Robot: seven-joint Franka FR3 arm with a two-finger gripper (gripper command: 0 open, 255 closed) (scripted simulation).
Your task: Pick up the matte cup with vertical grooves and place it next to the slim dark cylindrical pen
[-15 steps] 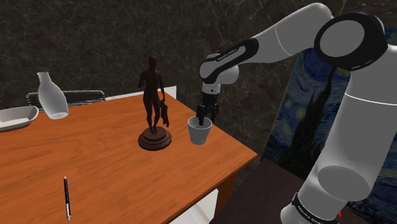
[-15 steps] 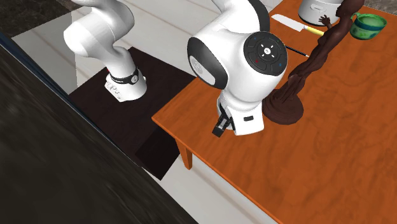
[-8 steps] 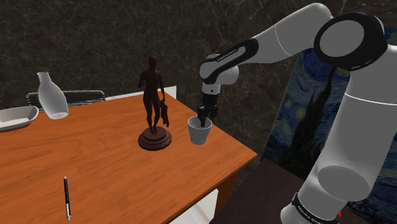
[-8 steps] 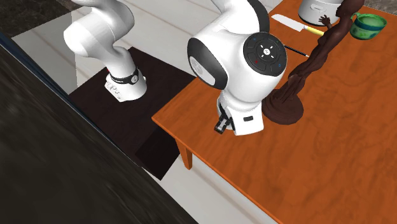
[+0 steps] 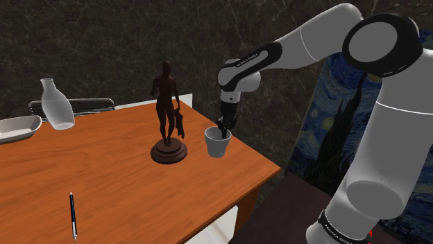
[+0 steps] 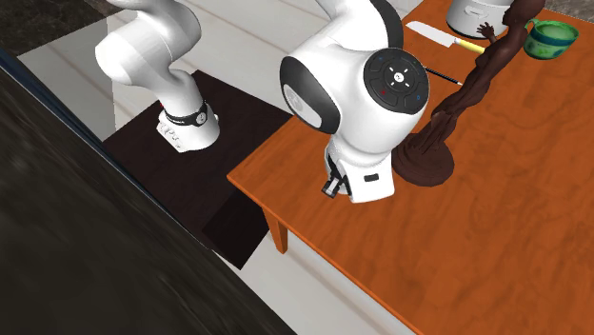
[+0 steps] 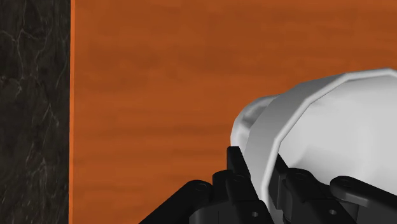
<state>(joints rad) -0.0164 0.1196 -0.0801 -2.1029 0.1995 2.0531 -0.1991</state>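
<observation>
The fingers (image 7: pixel 236 168) have narrowed onto the white cup (image 5: pixel 217 142), seemingly pinching its wall, yet it still stands unlifted by the bench's (image 5: pixel 104 180) wall-side edge, well apart from the pen (image 5: pixel 72 215).

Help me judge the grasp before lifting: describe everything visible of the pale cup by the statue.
The cup is plain matte white-grey, tapering towards its base, open-topped with a faceted rim. It stands upright on the orange wooden table near its edge, beside but apart from the dark statue. The gripper clasps its wall, one finger inside, one outside.
</observation>
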